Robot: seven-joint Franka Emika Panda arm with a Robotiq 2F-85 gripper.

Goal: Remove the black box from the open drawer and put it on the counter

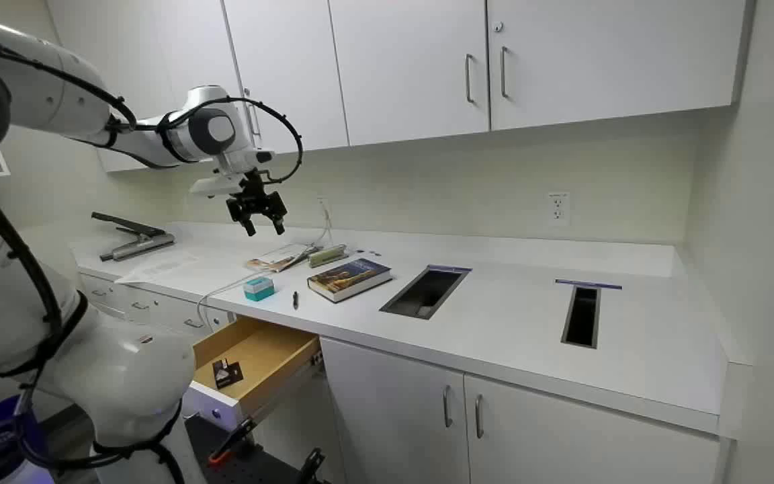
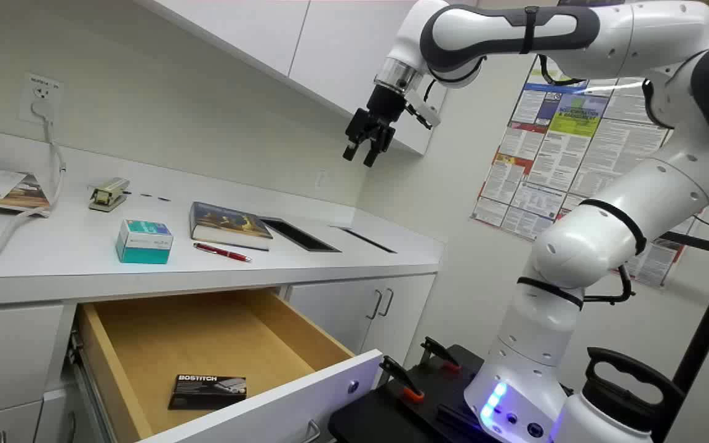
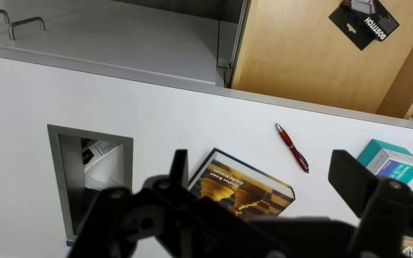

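Your white counter (image 1: 494,336) bears a red pen (image 3: 292,148) near its front edge; wall outlet (image 1: 558,207), beyond rear edge. Black Bostitch box (image 2: 207,394): in open drawer (image 2: 207,335). Gripper (image 2: 359,157): above counter, jaws spread.

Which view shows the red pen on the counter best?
The wrist view: the red pen is largest there, its clip and silver tip distinct. Both exterior views show it smaller; in an exterior view the pen is a tiny dark shape, its red lost.
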